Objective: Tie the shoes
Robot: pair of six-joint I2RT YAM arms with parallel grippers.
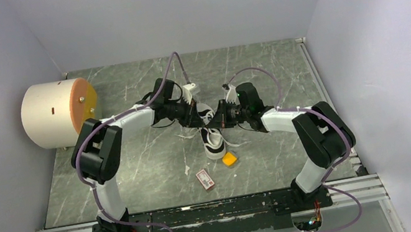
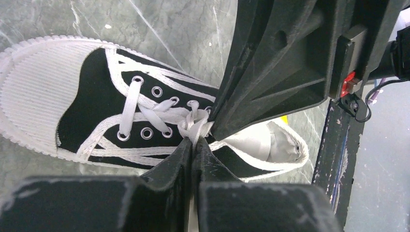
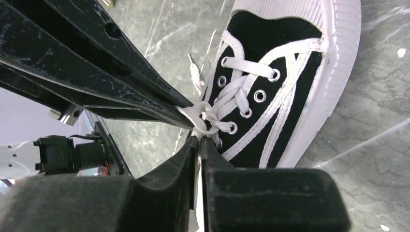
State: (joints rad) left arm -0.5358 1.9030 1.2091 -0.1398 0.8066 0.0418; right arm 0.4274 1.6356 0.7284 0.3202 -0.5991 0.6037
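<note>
At centre of grey-green marbled table (image 1: 148, 163), small black-and-white canvas low-top sneaker (image 1: 213, 141) lies, toe toward far edge. We see left gripper (image 2: 193, 145) and right gripper (image 3: 199, 144) each pinched closed on long white laces (image 3: 212, 113) at knot above eyelets. We judge knot-tightening in hand. Next move calls for opposed left-right pull, without dragging shoe.

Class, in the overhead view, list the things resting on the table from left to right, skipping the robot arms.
Left to right: round drum → small card → orange block. The sneaker is left out: it overlaps both card and block.
</note>
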